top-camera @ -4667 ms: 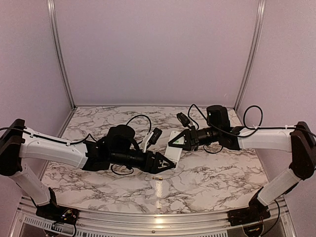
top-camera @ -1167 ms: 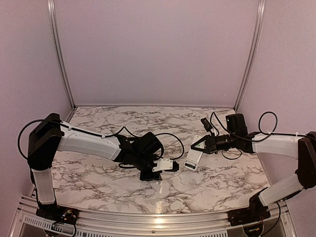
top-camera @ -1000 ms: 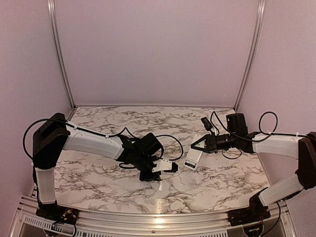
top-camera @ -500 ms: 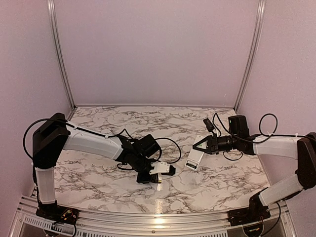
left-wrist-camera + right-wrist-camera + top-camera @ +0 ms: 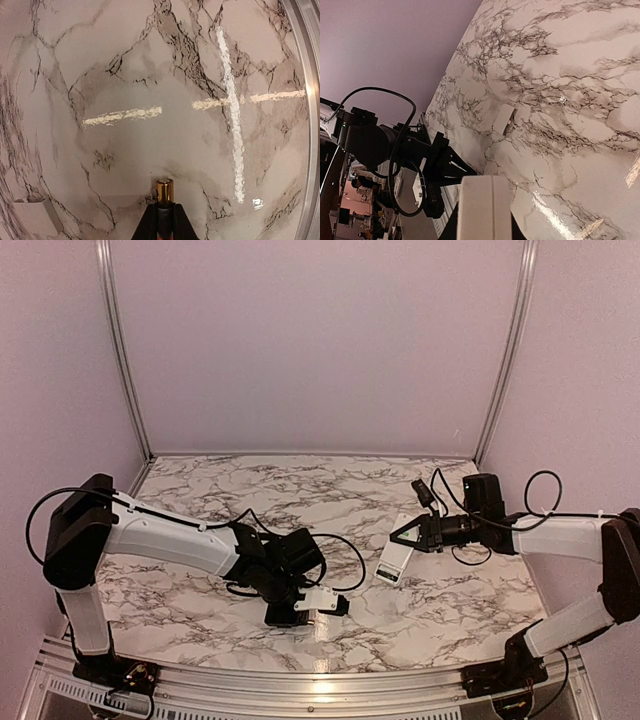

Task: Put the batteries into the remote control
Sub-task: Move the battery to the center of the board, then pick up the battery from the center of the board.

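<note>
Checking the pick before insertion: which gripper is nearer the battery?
Left. The left gripper has the battery clamped between its fingertips, gold end poking out. The right gripper is off to the right, apart from it, holding the remote control.

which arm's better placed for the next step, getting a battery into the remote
Left. The left gripper is shut on a battery, gold tip poking out, while the right gripper is busy holding the remote control.

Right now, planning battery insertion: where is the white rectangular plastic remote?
The remote is right of centre in the top view, held by the right gripper.
</note>
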Motion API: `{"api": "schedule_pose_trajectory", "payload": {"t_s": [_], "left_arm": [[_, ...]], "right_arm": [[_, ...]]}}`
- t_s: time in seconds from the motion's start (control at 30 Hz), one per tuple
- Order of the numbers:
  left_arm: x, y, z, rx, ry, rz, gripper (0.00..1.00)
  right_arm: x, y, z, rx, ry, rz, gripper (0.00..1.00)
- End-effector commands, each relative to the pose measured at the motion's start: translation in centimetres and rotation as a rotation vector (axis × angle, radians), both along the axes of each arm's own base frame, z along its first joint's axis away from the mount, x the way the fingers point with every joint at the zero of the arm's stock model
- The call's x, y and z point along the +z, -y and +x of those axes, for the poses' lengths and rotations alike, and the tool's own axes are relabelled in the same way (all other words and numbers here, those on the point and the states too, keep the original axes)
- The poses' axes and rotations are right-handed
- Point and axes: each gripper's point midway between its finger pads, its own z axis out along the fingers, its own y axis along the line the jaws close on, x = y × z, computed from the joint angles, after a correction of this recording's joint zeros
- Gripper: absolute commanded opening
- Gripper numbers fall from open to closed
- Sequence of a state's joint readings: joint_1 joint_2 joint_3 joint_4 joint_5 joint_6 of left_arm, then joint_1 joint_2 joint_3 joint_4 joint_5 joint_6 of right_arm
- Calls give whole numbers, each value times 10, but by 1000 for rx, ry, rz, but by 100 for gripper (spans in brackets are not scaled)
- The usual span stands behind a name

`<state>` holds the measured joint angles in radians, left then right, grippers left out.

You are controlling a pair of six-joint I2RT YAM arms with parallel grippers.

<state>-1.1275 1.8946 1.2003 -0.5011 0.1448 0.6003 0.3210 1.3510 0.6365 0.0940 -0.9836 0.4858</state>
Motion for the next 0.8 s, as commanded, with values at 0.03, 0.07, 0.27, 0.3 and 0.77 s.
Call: {"api": "schedule_pose_trajectory", "payload": {"t_s": [0.03,0.07,0.27,0.3,0.77], "left_arm": [[-15,-19,-3,33,-12,138,9],[-17,-20,-3,35,-16,147,9],[-25,-25,0,40,-2,196,13],[-26,-25,0,38,0,201,14],[32,8,-6,-19,66,-73,2]], "right_arm": [[6,-1,4,5,21,20,0],[6,-1,4,5,22,20,0],[6,-1,4,5,20,19,0],[5,-1,3,6,18,19,0],[4,-1,3,8,16,25,0]]}}
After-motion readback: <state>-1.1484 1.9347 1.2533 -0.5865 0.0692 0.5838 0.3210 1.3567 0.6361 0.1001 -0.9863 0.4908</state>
